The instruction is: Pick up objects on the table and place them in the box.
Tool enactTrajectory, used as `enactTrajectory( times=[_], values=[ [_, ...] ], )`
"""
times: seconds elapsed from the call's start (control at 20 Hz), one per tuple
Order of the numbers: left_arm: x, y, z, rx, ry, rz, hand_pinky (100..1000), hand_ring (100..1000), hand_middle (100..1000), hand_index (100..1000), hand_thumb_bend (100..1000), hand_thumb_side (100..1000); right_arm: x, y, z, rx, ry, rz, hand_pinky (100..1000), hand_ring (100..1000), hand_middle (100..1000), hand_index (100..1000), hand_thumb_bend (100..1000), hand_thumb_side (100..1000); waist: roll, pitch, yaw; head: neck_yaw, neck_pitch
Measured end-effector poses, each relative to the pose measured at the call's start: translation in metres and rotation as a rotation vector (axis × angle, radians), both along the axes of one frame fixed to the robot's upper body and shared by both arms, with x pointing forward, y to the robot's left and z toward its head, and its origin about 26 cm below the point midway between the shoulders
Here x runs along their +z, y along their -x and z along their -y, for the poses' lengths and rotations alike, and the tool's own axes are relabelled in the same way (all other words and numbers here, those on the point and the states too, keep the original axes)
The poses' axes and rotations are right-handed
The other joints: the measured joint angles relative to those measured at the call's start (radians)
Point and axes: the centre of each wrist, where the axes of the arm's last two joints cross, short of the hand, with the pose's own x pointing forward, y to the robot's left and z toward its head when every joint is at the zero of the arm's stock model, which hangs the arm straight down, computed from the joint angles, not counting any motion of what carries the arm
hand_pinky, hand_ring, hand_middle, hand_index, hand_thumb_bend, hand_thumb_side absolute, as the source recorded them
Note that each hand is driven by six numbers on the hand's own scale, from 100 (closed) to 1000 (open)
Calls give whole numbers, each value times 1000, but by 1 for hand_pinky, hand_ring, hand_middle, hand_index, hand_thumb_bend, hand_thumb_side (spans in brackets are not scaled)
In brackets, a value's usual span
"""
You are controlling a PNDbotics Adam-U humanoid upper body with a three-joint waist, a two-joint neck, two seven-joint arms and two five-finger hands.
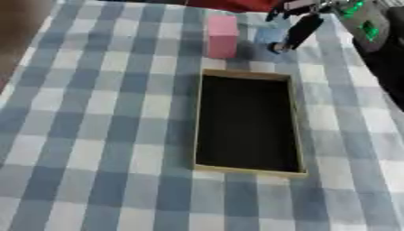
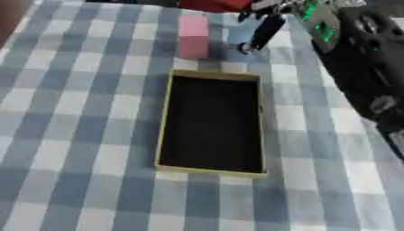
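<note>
A soft cloth checked in pale blue and white covers the worktop (image 1: 94, 135), lying flat with no folds. In the middle sits the box (image 1: 298, 135) — a shallow, open rectangle with thin tan card walls and a matt black inside, nothing in it. Beyond its far edge stands a pink block (image 1: 222, 36), upright, plain-sided and squared off, apart from the box rim. Just to the right of the block lies a small light-blue object (image 1: 268, 35), flat-looking, its outline too blurred to make out further. The right robot hand (image 1: 298, 29) comes in from the upper right, black fingers pointing down at the blue object — whether they touch or pinch it I cannot tell. Green lights glow on the dark arm housing (image 2: 319, 25). No writing is readable anywhere.
</note>
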Motion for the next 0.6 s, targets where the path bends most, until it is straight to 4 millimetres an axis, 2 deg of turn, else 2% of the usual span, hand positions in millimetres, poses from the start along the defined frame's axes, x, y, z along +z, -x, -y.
enactTrajectory(
  times=[0.6],
  values=[
    [-1,-2,6,2,11,0,668,644,512,676,100,417,0,-5,-1,-30,29,38,951,971,988,1000,273,489,0,26,7,-10,-24]
  ],
)
